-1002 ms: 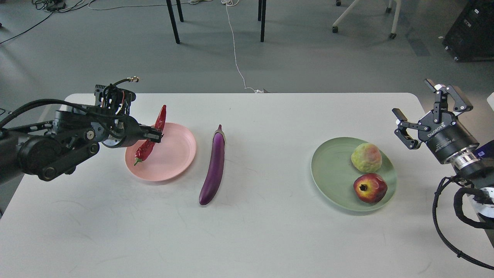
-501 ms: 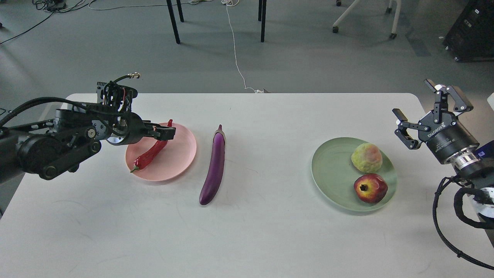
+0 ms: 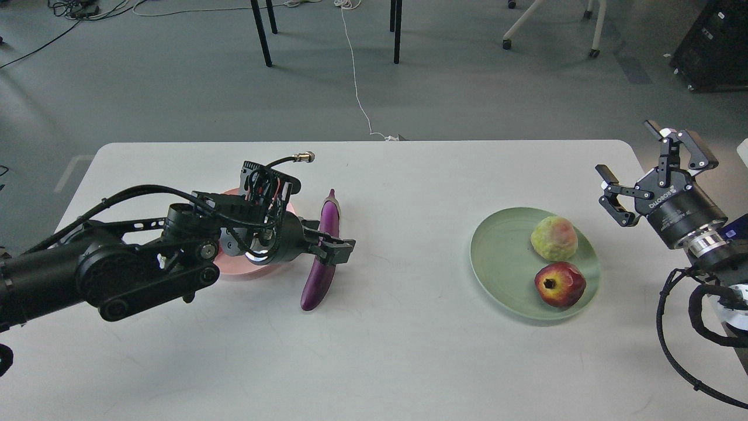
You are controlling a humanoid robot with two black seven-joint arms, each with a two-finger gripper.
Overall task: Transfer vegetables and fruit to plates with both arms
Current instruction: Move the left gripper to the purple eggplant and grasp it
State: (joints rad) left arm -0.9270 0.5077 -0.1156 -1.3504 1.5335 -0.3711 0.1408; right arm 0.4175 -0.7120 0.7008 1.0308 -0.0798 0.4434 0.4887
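Both fruits sit on green plate [image 3: 497, 257], right side of desk. Eggplant [image 3: 325, 245] lies mid-desk, unplated; my left gripper [image 3: 331, 250] straddles it, grip uncertain. Pink plate [image 3: 234, 272] mostly hidden. Right gripper [image 3: 643, 161] spread wide, empty.

**Open middle, crowded left**

Bare white table [image 3: 409, 327] runs between the eggplant [image 3: 323, 257] and the green plate [image 3: 497, 257], and along the whole near edge. The left arm [image 3: 146, 263] blocks the pink plate [image 3: 234, 272].
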